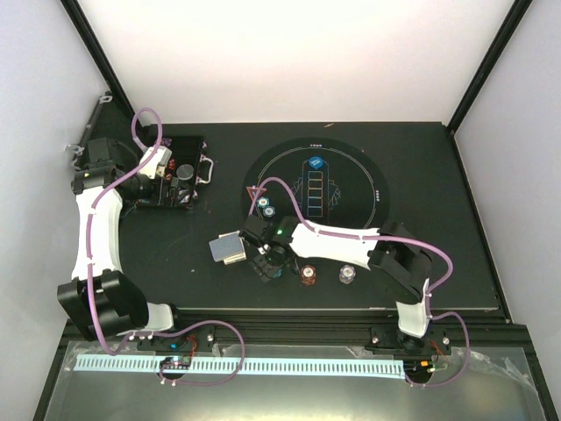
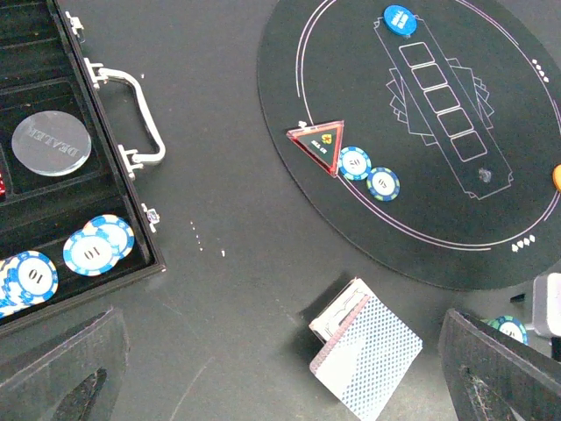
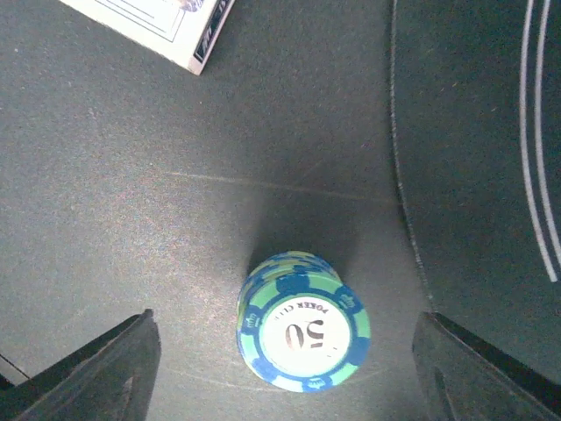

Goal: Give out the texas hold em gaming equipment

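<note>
A stack of green-and-blue poker chips (image 3: 304, 333) marked 50 stands on the table just left of the round mat's edge (image 3: 456, 175). My right gripper (image 3: 289, 377) hangs over it, open, with one finger well clear on each side and touching nothing. In the top view the right gripper (image 1: 266, 261) hides that stack. A deck of playing cards (image 2: 364, 346) (image 1: 230, 248) lies close by, its corner (image 3: 188, 31) showing. My left gripper (image 2: 280, 386) (image 1: 175, 175) is open and empty, high up beside the case.
The black case (image 2: 131, 132) lies open at the left with blue-white chips (image 2: 96, 246) and a clear dealer disc (image 2: 51, 143). On the mat (image 1: 351, 189) are a blue button (image 2: 399, 19), two teal chips (image 2: 354, 163), a red triangle (image 2: 317, 146). Red-brown (image 1: 308, 275) and white (image 1: 347, 275) stacks stand near the front edge.
</note>
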Motion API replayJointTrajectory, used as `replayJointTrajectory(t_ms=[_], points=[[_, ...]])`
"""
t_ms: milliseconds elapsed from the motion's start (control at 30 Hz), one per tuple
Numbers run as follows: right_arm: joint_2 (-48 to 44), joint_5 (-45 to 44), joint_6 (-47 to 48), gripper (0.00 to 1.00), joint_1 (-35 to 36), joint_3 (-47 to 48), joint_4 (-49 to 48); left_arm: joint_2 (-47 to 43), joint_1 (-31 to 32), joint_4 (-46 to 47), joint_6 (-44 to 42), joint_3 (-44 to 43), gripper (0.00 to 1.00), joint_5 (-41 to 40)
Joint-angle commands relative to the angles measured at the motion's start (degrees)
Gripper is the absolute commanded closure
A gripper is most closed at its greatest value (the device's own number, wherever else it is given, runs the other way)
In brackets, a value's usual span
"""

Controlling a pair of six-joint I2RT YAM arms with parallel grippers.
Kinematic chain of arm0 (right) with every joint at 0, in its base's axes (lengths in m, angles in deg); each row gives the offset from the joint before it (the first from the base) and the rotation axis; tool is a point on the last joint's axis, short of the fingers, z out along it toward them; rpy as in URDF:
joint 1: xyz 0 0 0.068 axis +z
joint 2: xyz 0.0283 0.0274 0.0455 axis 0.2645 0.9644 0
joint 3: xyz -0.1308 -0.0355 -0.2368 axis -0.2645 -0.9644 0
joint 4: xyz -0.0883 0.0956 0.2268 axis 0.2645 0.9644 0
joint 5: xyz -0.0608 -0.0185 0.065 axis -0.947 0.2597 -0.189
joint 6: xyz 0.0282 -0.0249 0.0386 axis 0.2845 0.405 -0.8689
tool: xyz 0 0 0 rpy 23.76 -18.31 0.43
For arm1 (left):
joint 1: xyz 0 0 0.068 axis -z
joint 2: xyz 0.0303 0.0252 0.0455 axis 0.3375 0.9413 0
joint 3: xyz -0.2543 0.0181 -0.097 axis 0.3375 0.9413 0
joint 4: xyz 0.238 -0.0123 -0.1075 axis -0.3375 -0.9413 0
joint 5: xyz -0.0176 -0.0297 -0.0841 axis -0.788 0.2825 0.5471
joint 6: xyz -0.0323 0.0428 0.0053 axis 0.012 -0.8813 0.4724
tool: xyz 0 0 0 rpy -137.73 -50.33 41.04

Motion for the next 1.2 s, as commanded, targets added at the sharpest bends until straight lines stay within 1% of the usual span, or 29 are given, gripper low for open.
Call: replayJointTrajectory(t_ms=[0, 133, 300, 467, 1000, 1167], points=[[1.52, -0.15, -0.21, 0.21, 0.90, 0.92, -0.06, -0.52, -0.37, -1.33, -0.86, -2.16, 0.01, 1.05], [2.35, -0.58, -0.11, 0.26, 1.62, 0.66, 0.29, -0.47, -0.37, -1.46, -0.86, -2.38, 0.01, 1.06], [2.33, -0.96, -0.46, 0.35, 1.66, -0.21, -0.05, -0.46, -0.50, -1.50, -0.77, -2.29, 0.01, 1.12], [2.65, -1.82, -0.38, 0.40, 1.73, -0.62, 0.12, -0.59, -0.50, -1.45, -0.75, -2.46, 0.01, 0.97], [2.93, -3.54, -0.08, 0.41, 1.73, -1.21, 0.40, -0.48, -0.68, -1.53, -0.86, -2.82, 0.01, 0.96], [3.32, -3.21, -0.11, 0.46, 1.72, -1.26, 0.21, -0.39, -0.81, -1.63, -0.86, -2.98, 0.01, 0.95]])
